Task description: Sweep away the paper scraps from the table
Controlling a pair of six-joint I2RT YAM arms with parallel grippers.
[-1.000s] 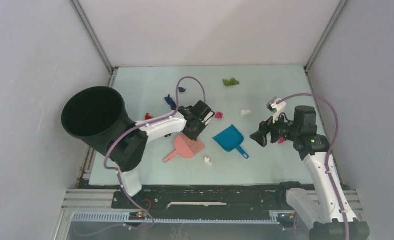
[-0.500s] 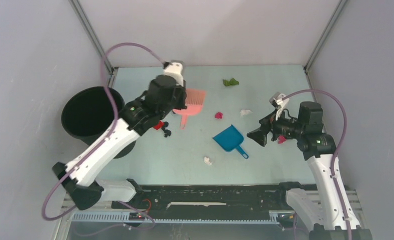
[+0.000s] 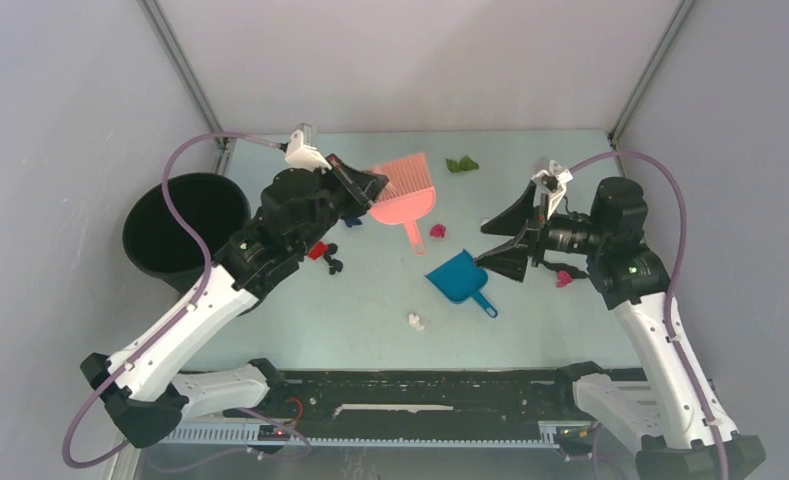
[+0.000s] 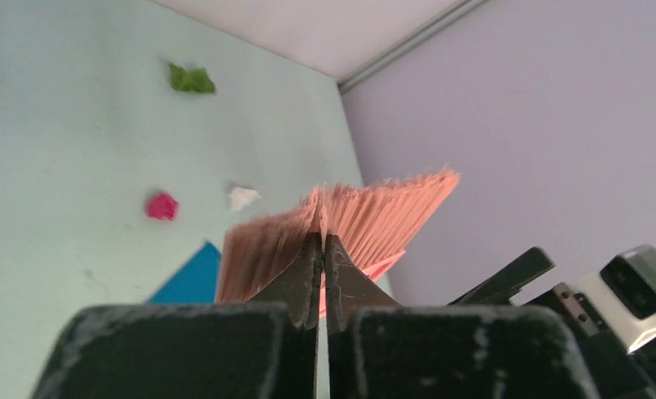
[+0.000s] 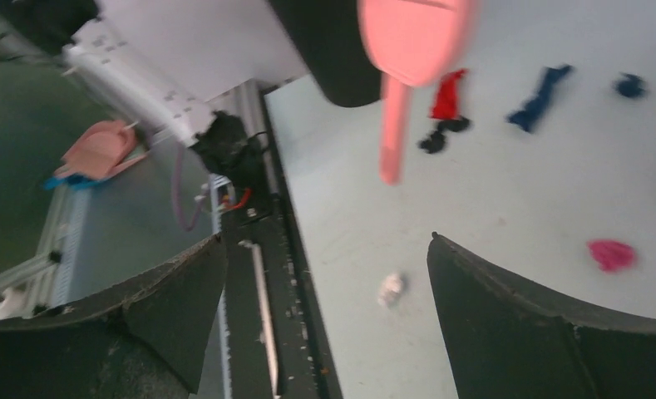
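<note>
My left gripper (image 3: 367,186) is shut on the pink brush (image 3: 404,192) and holds it in the air over the back of the table (image 3: 300,320), handle pointing toward me. In the left wrist view the jaws (image 4: 323,249) are pressed together on the brush (image 4: 349,220). My right gripper (image 3: 502,242) stands open just right of the blue dustpan (image 3: 458,276), nothing between its fingers. The paper scraps lie scattered: green (image 3: 461,164), magenta (image 3: 436,231), red (image 3: 317,250), black (image 3: 333,265), white (image 3: 414,321) and pink (image 3: 563,278).
A black bin (image 3: 185,225) stands at the table's left edge, beside the left arm. The black rail (image 3: 410,385) runs along the near edge. Grey walls close in the back and both sides. The right wrist view shows dark blue scraps (image 5: 540,96) beyond the brush handle (image 5: 393,125).
The left arm picked the brush up from the front of the table and carried it back, then right. The right gripper opened wider and shifted slightly left.
</note>
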